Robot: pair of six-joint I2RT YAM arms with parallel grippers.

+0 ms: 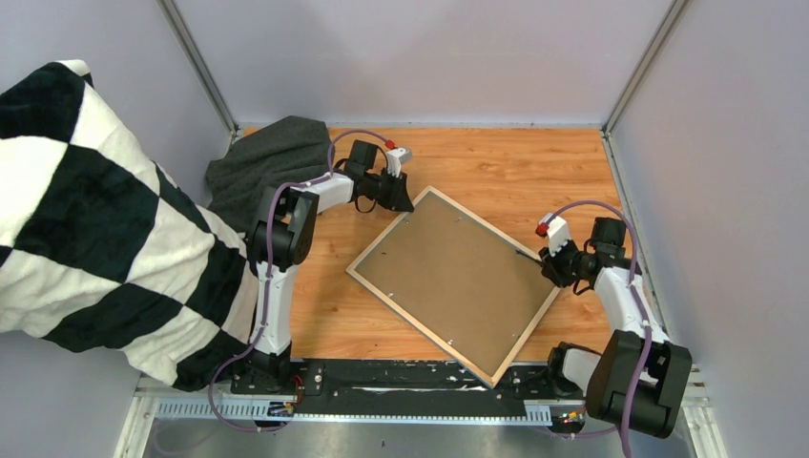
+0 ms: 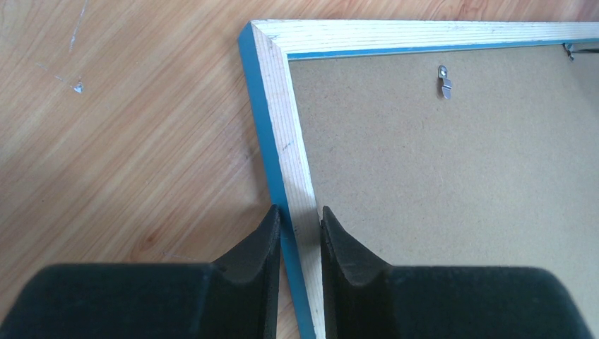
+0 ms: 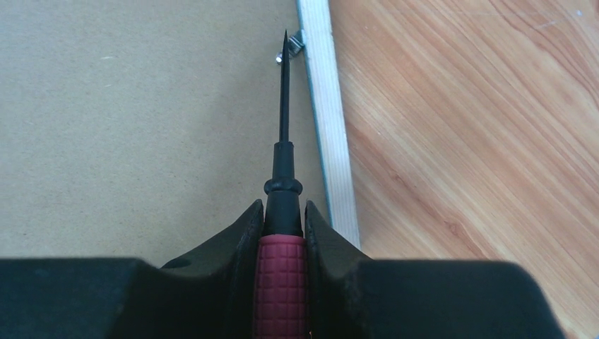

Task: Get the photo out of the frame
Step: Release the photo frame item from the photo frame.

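Observation:
The frame [image 1: 389, 230] lies face down and turned like a diamond on the wooden table, its pale wood back up and its blue side [image 2: 263, 120] showing. A brown backing board [image 1: 453, 281] fills it, so the photo is hidden. My left gripper [image 2: 300, 215] is shut across the frame's rail near the far corner, one finger outside and one on the board. My right gripper [image 3: 282, 212] is shut on a screwdriver [image 3: 284, 176] with a maroon handle. Its thin black tip touches a small metal clip [image 3: 293, 46] at the frame's right rail [image 3: 332, 141].
A grey cloth [image 1: 272, 162] lies bunched at the table's back left, behind the left arm. A large black-and-white checked cushion [image 1: 95, 219] overhangs the left side. Another metal clip [image 2: 444, 80] sits on the backing board near the far rail. Walls enclose the table.

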